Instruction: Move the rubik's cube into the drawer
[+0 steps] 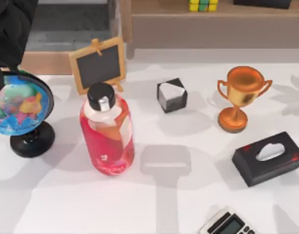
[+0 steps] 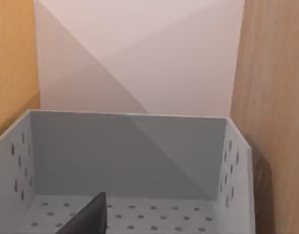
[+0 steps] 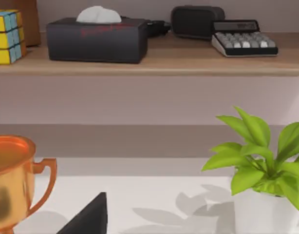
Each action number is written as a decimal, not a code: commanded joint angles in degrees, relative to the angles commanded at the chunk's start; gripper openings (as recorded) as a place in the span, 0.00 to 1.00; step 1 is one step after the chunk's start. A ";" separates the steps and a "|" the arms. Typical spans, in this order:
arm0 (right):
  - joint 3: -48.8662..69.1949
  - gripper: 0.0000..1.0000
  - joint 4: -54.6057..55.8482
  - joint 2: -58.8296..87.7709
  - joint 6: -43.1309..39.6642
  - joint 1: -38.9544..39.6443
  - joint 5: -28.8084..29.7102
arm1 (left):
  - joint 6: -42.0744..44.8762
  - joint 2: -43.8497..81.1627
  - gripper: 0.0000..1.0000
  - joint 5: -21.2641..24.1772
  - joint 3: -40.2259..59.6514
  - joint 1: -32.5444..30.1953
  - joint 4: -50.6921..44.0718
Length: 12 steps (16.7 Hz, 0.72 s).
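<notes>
Near edge of the white counter (image 1: 66, 204): grey calculator with a dark display (image 1: 227, 224), right of centre. Next row back: black tissue box with white tissue poking out (image 1: 269, 158) on the right, red clear bottle with a black cap (image 1: 106, 129) left of centre, multicolour globe on a black round base (image 1: 22, 109) at far left. Behind those: copper-orange trophy cup (image 1: 239, 97) on the right, black-and-white cube (image 1: 172, 95) mid-counter, small chalkboard in a tan wooden frame (image 1: 98, 64) just behind the bottle. Leafy green plant in a white pot (image 3: 261, 168) stands near the trophy.

Far edge: long brown wooden shelf (image 1: 213, 27) on the right, carrying the small yellow-and-green tiled rubik's cube (image 1: 203, 5). Cube is on the shelf, not in the drawer. Open drawer with grey perforated walls and tan wooden front (image 1: 66, 34) sits far left, beside the shelf.

Left arm is at far left above the drawer; left hand (image 2: 86, 219) is over the drawer floor, fingers: cannot tell. Right hand (image 3: 88, 217) is low over the counter near the trophy, fingers: cannot tell.
</notes>
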 joint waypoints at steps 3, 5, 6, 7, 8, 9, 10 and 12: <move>0.00 1.00 0.00 0.00 0.00 0.00 0.00 | 0.35 20.49 1.00 -5.96 13.69 -6.63 6.28; 0.00 1.00 0.00 0.00 0.00 0.00 0.00 | 0.60 32.87 1.00 -9.64 21.85 -10.75 9.92; 0.00 1.00 0.00 0.00 0.00 0.00 0.00 | 0.71 38.51 1.00 -11.39 25.58 -12.64 11.54; 0.00 1.00 0.00 0.00 0.00 0.00 0.00 | 0.80 43.72 1.00 -13.04 29.05 -14.37 13.02; 0.00 1.00 0.00 0.00 0.00 0.00 0.00 | 0.87 48.50 1.00 -14.58 32.24 -15.92 14.32; 0.00 1.00 0.00 0.00 0.00 0.00 0.00 | 0.92 52.81 1.00 -16.01 35.10 -17.29 15.45; 0.00 1.00 0.00 0.00 0.00 0.00 0.00 | 0.95 56.58 1.00 -17.31 37.59 -18.46 16.41; 0.00 1.00 0.00 0.00 0.00 0.00 0.00 | 0.93 62.51 1.00 -19.52 41.47 -20.29 17.85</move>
